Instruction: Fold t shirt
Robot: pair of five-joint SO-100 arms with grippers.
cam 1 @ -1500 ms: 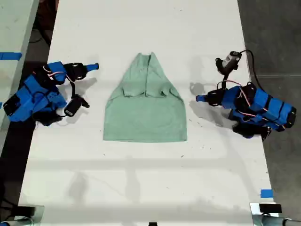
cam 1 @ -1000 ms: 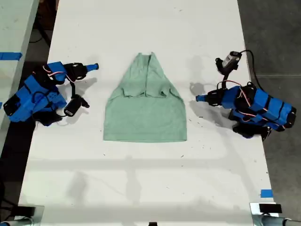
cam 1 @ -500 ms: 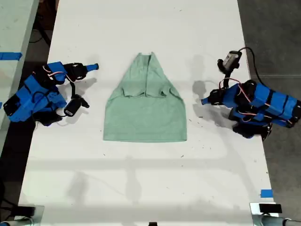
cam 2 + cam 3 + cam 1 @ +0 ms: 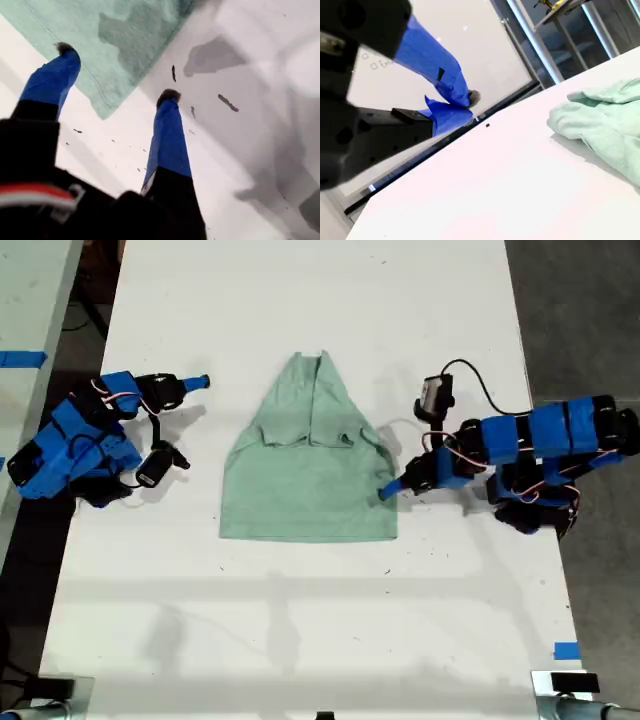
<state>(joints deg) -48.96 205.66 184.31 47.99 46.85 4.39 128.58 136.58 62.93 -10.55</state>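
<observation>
T shirt (image 4: 308, 475) lies flat near the middle of the white table (image 4: 300, 640), sleeves folded in, the collar end narrow and the hem wide. My first gripper (image 4: 384, 492) is at the shirt's edge on the exterior view's right, close to the hem corner. In the first wrist view its jaws stand open: one finger (image 4: 52, 80) is over the green cloth (image 4: 100, 40), the other over the bare table just beside the edge, and nothing is held. My second gripper (image 4: 198, 382) rests apart from the shirt on the exterior view's left; its blue tips (image 4: 457, 102) look closed together, holding nothing.
</observation>
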